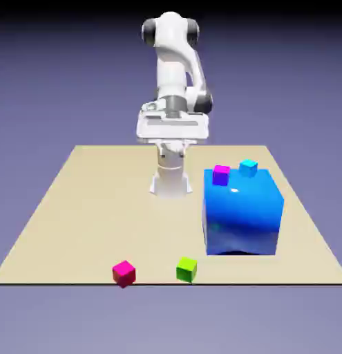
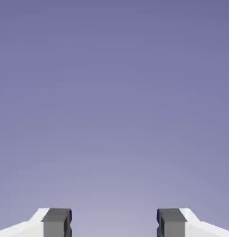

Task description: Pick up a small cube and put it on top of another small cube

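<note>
Near the tan table's (image 1: 77, 207) front edge, small lime-green cube (image 1: 186, 269) beside small hot-pink cube (image 1: 124, 272), apart, white arm's gripper (image 2: 114, 224) spread wide, empty.

Two cubes (image 1: 155, 271) sit near the table's (image 1: 77, 200) front edge, left of a block (image 1: 242, 218) carrying two more.

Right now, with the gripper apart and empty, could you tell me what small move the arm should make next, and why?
Probably reach forward and down toward the green cube. The gripper is open, holds nothing, and its hand view shows only backdrop, while that cube sits alone near the table's front edge, beside the pink cube.
</note>
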